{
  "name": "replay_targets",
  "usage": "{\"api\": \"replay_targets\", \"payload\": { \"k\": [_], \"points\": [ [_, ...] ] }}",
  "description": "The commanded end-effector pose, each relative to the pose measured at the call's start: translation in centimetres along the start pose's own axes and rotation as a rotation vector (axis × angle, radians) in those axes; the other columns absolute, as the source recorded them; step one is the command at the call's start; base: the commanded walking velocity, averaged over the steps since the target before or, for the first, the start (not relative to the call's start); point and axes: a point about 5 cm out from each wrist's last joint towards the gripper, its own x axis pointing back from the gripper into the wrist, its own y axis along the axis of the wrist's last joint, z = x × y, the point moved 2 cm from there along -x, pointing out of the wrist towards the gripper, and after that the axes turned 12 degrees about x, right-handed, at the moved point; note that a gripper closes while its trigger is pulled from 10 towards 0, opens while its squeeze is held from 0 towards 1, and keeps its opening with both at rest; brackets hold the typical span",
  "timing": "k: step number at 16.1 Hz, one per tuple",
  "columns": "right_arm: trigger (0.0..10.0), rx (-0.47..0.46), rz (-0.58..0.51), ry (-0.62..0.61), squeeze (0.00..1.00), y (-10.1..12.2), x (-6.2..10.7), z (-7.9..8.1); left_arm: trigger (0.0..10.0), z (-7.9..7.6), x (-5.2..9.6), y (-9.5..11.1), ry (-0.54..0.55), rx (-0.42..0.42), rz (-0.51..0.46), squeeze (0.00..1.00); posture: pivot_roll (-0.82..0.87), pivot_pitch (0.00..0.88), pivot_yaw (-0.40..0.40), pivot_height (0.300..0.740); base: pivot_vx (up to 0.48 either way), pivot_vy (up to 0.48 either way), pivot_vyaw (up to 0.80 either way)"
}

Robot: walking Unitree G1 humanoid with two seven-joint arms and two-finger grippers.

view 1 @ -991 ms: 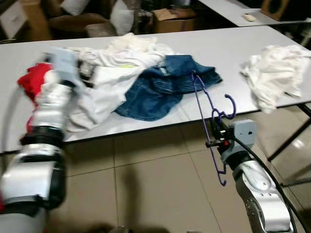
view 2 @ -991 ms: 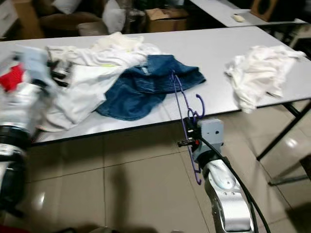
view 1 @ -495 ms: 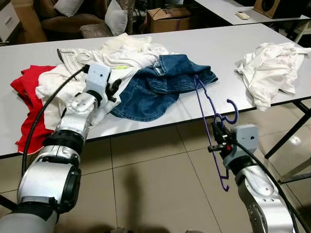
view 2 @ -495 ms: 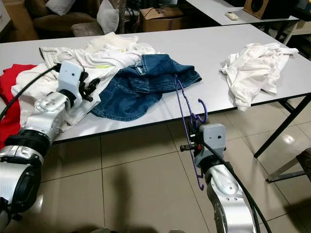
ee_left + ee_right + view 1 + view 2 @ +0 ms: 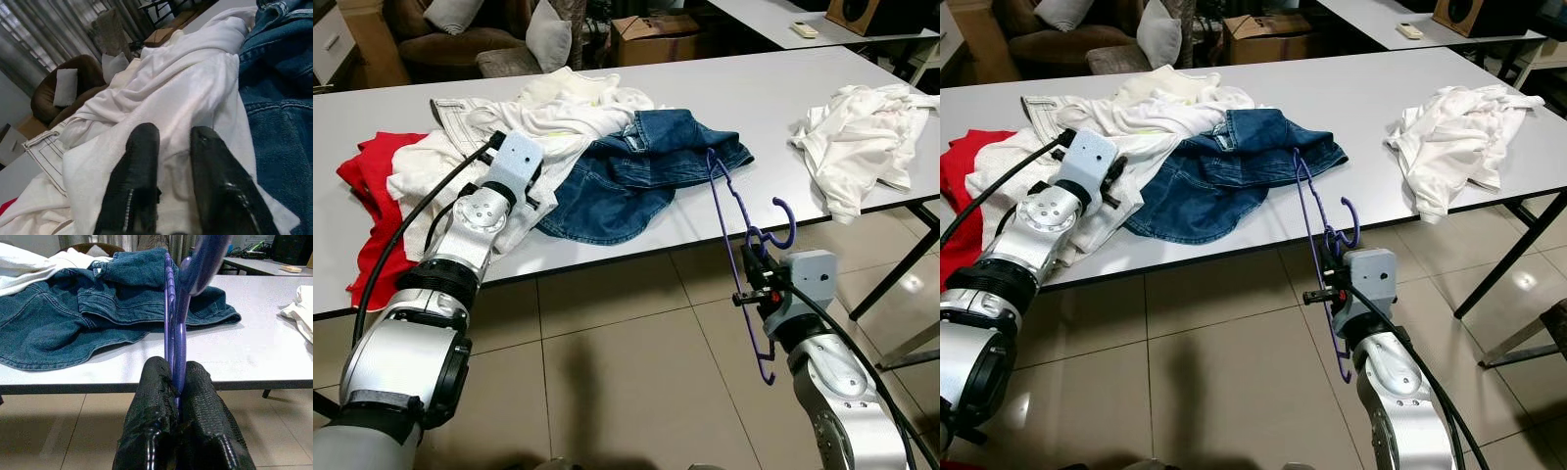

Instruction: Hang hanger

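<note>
Left gripper [image 5: 168,161] advanced, apparently onto one white garment [image 5: 186,93]; right gripper [image 5: 177,382] clamps one hanger [image 5: 741,245].

My hanger [image 5: 174,328] glossy purple plastic, jeans [image 5: 636,176] rough blue denim, shirts [image 5: 186,93] soft matt white cloth, table [image 5: 773,93] smooth matt grey, floor [image 5: 626,382] glossy tile, my arms brushed silver metal.
</note>
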Motion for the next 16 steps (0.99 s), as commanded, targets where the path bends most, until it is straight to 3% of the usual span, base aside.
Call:
{"api": "replay_targets", "payload": {
  "k": [1,10,13,14,16],
  "points": [
    [10.0,0.006,-0.004,-0.013,0.0,0.3,0.0,-0.2,0.0,-0.1,-0.1,0.1,0.0,-0.017,0.004,0.0,-0.25,0.0,0.059,0.74,0.0,0.0,0.0],
    [10.0,0.004,-0.003,-0.017,0.0,0.2,-0.1,-0.3,0.0,0.3,-0.2,1.0,0.004,-0.035,-0.035,0.0,-0.24,0.0,0.059,0.74,0.0,0.0,0.0],
    [10.0,0.003,-0.006,-0.019,0.0,0.2,-0.3,-0.4,0.0,-0.8,-0.5,4.2,-0.208,0.119,-0.129,0.0,-0.24,0.0,0.057,0.74,0.0,0.0,0.0],
    [10.0,0.001,-0.007,-0.02,0.0,0.3,-0.4,-0.4,0.0,-1.3,0.0,8.1,-0.412,0.313,-0.27,0.0,-0.23,0.0,0.059,0.74,0.0,0.0,0.0],
    [10.0,-0.003,-0.007,-0.022,0.0,0.2,-0.4,-0.3,0.0,-0.6,1.4,11.8,-0.572,0.466,-0.422,0.0,-0.23,0.0,0.059,0.74,0.0,0.0,0.0]
  ]
}}
